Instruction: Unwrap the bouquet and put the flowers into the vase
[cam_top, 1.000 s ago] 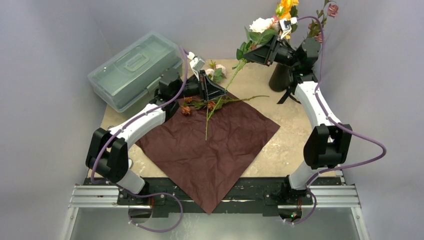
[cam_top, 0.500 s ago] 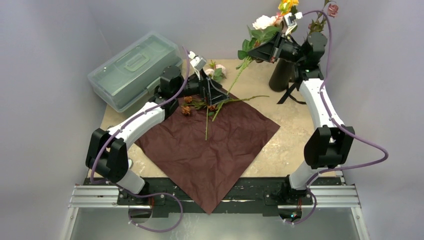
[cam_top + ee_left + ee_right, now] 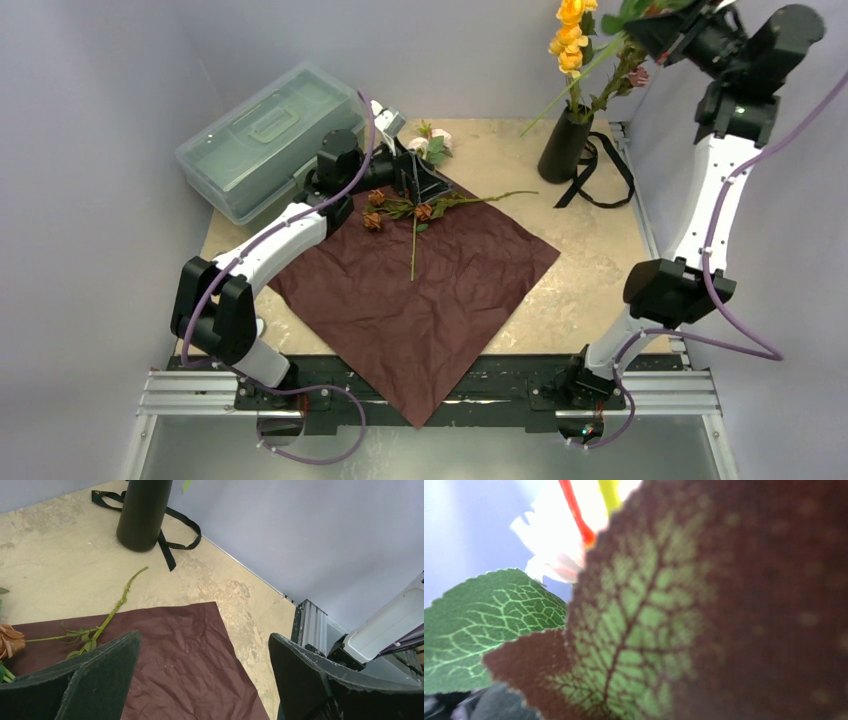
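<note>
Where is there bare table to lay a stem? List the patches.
Right side of the table, between the paper and the edge, nearer than the ribbon. Back middle, left of the vase. Crowded: the box and loose stems at back left.

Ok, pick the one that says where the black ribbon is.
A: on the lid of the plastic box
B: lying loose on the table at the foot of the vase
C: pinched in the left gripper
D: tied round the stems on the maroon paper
B: the black ribbon lies slack on the table at the foot of the vase, tied round nothing.
</note>
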You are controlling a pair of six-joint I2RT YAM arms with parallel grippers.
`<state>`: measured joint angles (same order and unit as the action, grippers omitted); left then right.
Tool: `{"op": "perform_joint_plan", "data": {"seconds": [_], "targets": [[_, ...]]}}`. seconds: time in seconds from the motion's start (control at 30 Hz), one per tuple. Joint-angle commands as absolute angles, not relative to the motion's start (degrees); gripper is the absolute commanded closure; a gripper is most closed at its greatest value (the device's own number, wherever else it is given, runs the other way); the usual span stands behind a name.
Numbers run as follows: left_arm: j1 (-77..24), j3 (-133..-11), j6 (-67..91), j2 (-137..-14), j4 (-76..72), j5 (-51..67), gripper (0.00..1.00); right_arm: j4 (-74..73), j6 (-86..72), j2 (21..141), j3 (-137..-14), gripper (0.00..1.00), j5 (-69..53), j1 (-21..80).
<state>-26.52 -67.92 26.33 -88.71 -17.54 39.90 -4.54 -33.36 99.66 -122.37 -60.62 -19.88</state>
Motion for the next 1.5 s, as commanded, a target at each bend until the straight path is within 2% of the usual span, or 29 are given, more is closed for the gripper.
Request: {"op": "perform_joint_plan", "data": {"seconds": [0.0, 0.17, 0.4, 0.93, 1.47], "targets": [[-26.24, -67.86, 24.3, -86.95, -16.63, 38.77, 0.0, -18.13, -20.95, 103.56, -136.94, 1.0, -47.37, -24.29], [-26.28, -67.11, 23.95, -86.66, -16.26, 38.26, 0.0, -18.71, -14.1, 102.97, -139.24, 1.0, -34.69, -25.29], [-26.28, -68.15, 22.88, -87.58, -15.29, 38.2, 0.0, -19.08, -9.91, 103.94, -138.71, 1.0, -27.94, -25.29], [-26.28, -68.82, 22.82, -88.94, -14.34, 36.91, 0.0, -16.11, -12.48, 108.71, -137.72, 1.0, -29.01, -24.1], [-26.28, -69.08, 22.55, -89.92, -12.82, 36.09, 0.0, -14.78, -8.83, 107.85, -127.93, 1.0, -29.16, -19.33]]}}
